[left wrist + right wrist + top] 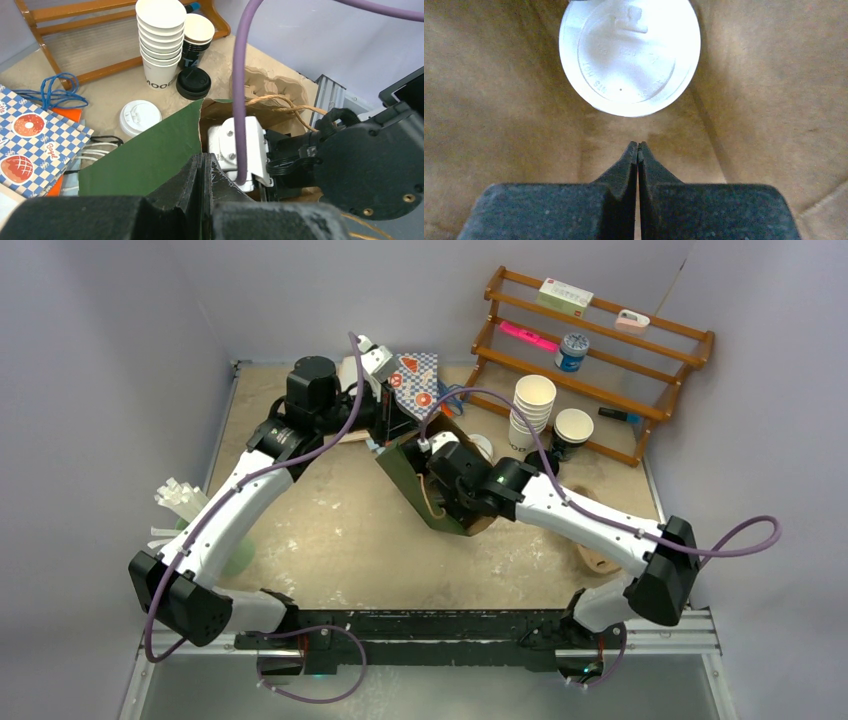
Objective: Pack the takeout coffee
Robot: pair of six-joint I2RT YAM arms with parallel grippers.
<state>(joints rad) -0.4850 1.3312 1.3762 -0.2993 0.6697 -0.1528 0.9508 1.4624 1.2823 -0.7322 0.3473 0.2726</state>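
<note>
Since the takeout coffee (629,55) is seen sitting deep inside the green paper bag (405,472), the drop-in step is judged pretty much done, and the pull-out looks like the step in hand.

In the right wrist view the right jaws are pressed flat together with nothing between them, and a strip of bare brown bag interior is seen between their tips and the cup. So the cup isn't being touched.

In the left wrist view the left jaws are clenched on the bag's rim, at the lower middle of the frame, and the mouth is held open that way. In the top view the bag is found at the centre of the frame, leaning on the table (330,540), with the right arm's wrist buried in its opening.

For the next move, a straight back-out along the bag's axis is probably called for. The twine handles (280,102) are draped right by the wrist, so a snag is the thing to be watched.

As for the cup, only the round white lid is shown, face-on at the upper middle of the right wrist view, with embossed lettering and a sip tab. The body is hidden beneath it. The lid looks seated evenly, but whether the cup is truly upright can't be told.
</note>
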